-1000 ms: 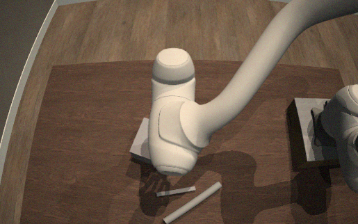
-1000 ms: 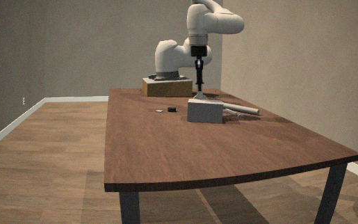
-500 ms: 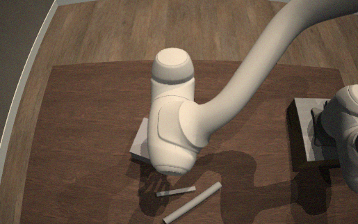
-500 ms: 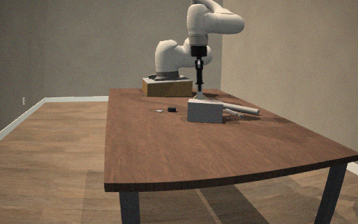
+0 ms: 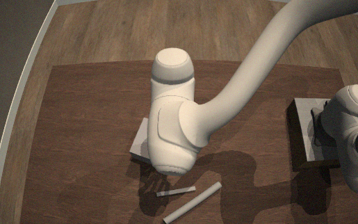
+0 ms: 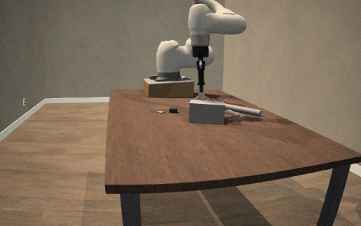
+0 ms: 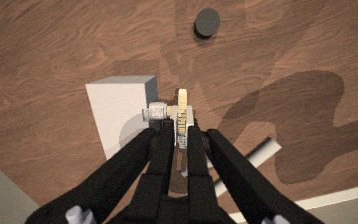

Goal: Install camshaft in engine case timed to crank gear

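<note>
Starting at the left of the wrist view, we see the pale grey engine case (image 7: 122, 107) standing upright on the wooden desk (image 7: 50, 60). Just to its right, a short silvery shaft end (image 7: 156, 110) points at the case's front face; we cannot tell whether it has entered the bearing or only touches the face. Next comes the camshaft's big gear (image 7: 182, 116), cream-yellow and seen edge-on, upright beside the case. Our black fingers are drawn nearly together and pinch this gear from both sides, so the gripper (image 7: 180, 137) holds the camshaft just off the front of the case. We cannot make out the marked tooth or the marked gap from here, nor the small crank gear. Farther right, a pale rod (image 7: 252, 159) lies flat on the desk, partly hidden behind the fingers, and a dark round disc (image 7: 207, 22) sits well apart near the top edge. In the top view, the arm's bulky wrist (image 5: 171, 115) covers most of the case, leaving one grey corner (image 5: 140, 142) showing at its left; a thin flat strip (image 5: 175, 191) and a longer cylinder (image 5: 192, 202) lie below it. At far right the arm stands on its base block (image 5: 304, 118).
</note>
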